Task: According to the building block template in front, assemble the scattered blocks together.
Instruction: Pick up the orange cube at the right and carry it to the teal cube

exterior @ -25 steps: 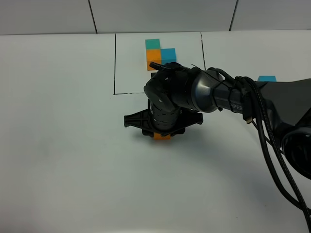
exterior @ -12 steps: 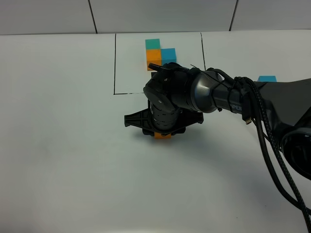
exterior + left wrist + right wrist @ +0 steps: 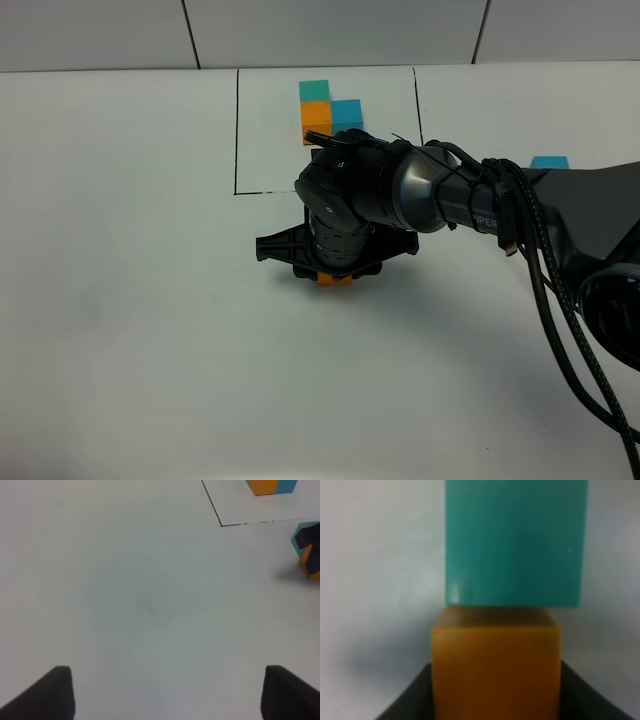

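Note:
The building block template (image 3: pixel 330 112), a teal, orange and blue L-shaped trio, lies inside a black drawn rectangle (image 3: pixel 237 130) at the far middle. My right gripper (image 3: pixel 333 272) reaches across the middle and is shut on the loose orange block (image 3: pixel 333 281) on the table. In the right wrist view the orange block (image 3: pixel 495 660) sits between the fingers (image 3: pixel 410 700) and touches the teal-green block (image 3: pixel 515 540). The teal-green block is hidden under the arm in the exterior view. The loose blue block (image 3: pixel 548 162) lies at the far right. My left gripper (image 3: pixel 165 692) is open and empty over bare table.
The right arm's thick black cables (image 3: pixel 560 300) hang over the right side of the white table (image 3: pixel 130 330). The left wrist view shows the template's corner (image 3: pixel 270 486) and the teal-green block (image 3: pixel 301 531) and orange block (image 3: pixel 305 563) at its edge.

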